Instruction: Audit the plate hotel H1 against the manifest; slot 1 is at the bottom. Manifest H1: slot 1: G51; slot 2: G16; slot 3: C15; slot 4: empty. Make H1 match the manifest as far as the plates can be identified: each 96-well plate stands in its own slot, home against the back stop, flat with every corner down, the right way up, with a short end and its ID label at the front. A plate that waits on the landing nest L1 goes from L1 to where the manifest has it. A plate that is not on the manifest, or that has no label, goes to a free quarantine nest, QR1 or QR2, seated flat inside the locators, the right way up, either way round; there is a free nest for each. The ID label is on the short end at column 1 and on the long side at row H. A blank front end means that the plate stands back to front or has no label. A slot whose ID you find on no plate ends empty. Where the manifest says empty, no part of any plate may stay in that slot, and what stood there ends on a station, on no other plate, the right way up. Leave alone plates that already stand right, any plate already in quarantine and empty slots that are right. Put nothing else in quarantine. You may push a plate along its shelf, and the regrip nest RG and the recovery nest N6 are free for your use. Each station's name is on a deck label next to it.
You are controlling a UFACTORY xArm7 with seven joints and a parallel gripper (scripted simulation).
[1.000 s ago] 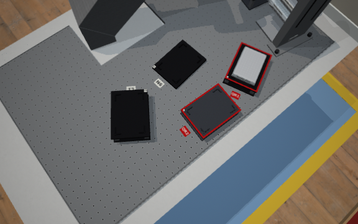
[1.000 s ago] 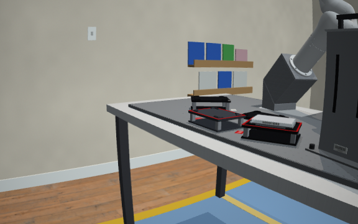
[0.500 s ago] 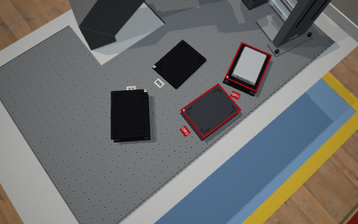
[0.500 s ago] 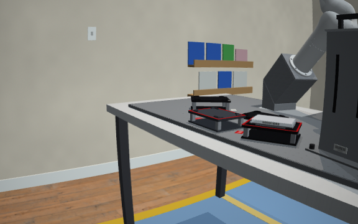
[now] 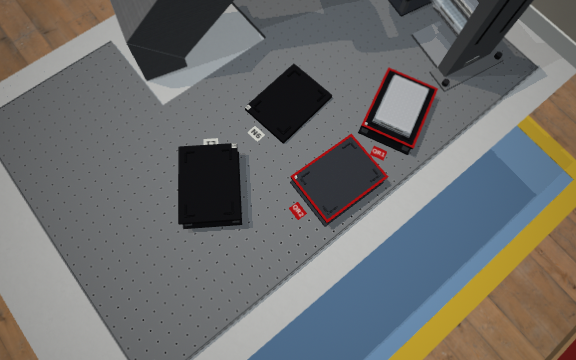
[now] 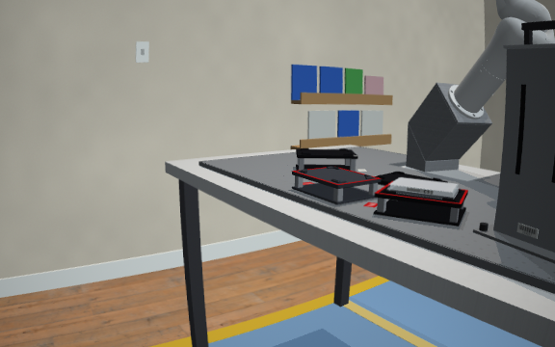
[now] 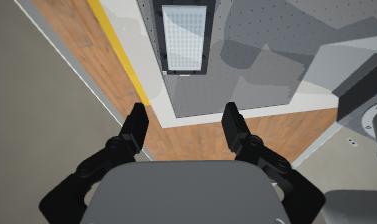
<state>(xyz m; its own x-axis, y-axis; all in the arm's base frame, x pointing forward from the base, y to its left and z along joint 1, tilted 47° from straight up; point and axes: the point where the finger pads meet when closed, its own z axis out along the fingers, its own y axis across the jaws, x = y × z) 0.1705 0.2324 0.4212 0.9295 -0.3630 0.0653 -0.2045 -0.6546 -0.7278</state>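
Grey worktop (image 5: 93, 165) carries nest QR2 (image 5: 339, 177), bare, beside QR1 (image 5: 425, 117) bearing a plate (image 5: 402, 106); tool (image 7: 186, 125) gapes wide, holding nothing.

gripper (image 7: 185, 125) fingers spread wide, nothing between them. white well plate (image 7: 184, 38) on a dark stand sits far beyond the fingertips, near table edge (image 7: 249, 113).

A white plate (image 5: 401, 105) fills QR1; QR2 nest (image 5: 340, 177) lies open from above.
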